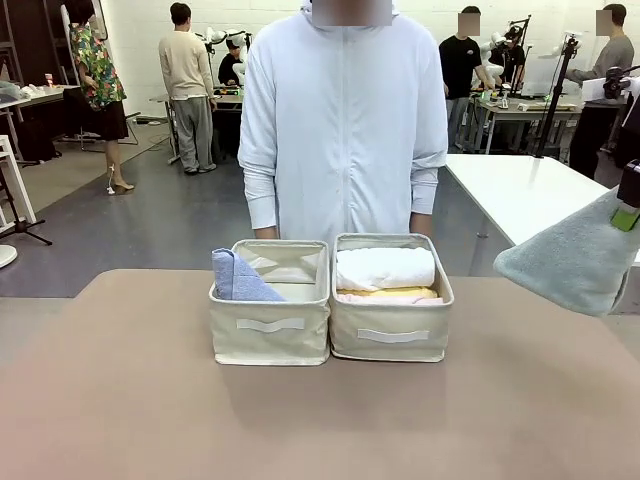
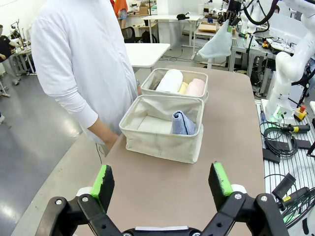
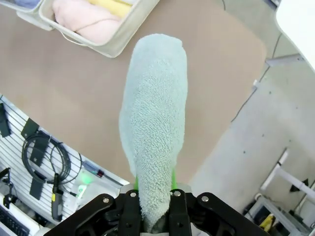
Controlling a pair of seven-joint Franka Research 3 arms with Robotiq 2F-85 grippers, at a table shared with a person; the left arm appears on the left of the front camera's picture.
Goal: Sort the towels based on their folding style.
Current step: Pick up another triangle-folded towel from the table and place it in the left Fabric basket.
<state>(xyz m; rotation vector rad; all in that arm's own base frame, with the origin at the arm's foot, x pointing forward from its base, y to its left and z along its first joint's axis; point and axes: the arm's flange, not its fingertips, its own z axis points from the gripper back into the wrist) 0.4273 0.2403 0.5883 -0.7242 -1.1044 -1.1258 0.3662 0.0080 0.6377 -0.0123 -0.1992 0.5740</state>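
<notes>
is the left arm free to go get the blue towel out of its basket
Probably yes: the left end effector is open and holds nothing, the blue towel stands up in the open-topped near basket, and bare table lies between them.

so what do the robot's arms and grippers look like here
The left gripper has a black linkage body with silver bolts and two fingers ending in bright green pads. The right gripper is built the same in black, green showing at its fingers. The right arm is glossy white with rounded joints, cables lying near its base.
</notes>
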